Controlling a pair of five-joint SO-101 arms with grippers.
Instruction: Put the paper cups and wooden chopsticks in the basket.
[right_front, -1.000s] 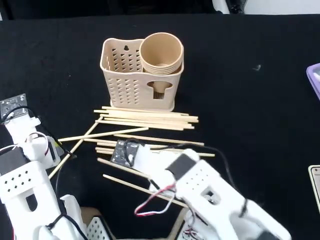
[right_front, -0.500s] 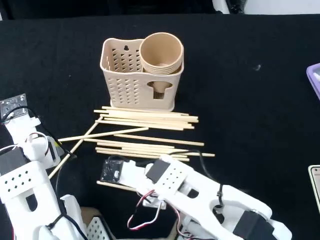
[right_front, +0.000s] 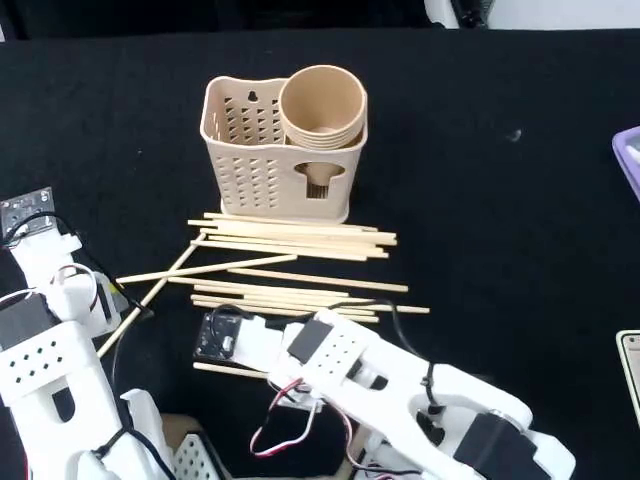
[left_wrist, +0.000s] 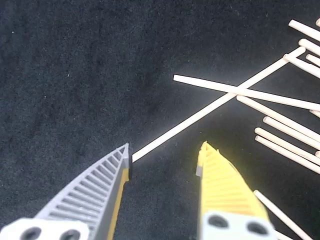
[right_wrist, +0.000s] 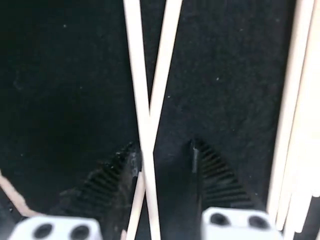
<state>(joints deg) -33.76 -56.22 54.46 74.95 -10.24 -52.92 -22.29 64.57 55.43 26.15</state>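
Your surface (right_front: 500, 250) carries the basket (right_front: 250, 170) toward its far edge, paper cups (right_front: 322, 105) already stacked inside. Chopsticks (right_front: 290, 240) lie scattered nearer you. Your right hand (right_wrist: 162, 150) is spread astride two crossed sticks, placed to pinch. Your left hand (left_wrist: 162, 150) gapes beside one stick's end.

A matte black, felt-like cloth (right_front: 520, 260) covers the whole tabletop, evenly lit with no strong shadows. Beyond the cloth's far edge runs a dark band (right_front: 200, 12), and past its far right corner a white surface (right_front: 560, 12). At the cloth's right edge lie a purple rounded object (right_front: 628, 155) and, nearer, a pale flat card (right_front: 631, 360). A small pale speck (right_front: 513, 134) sits on the cloth.
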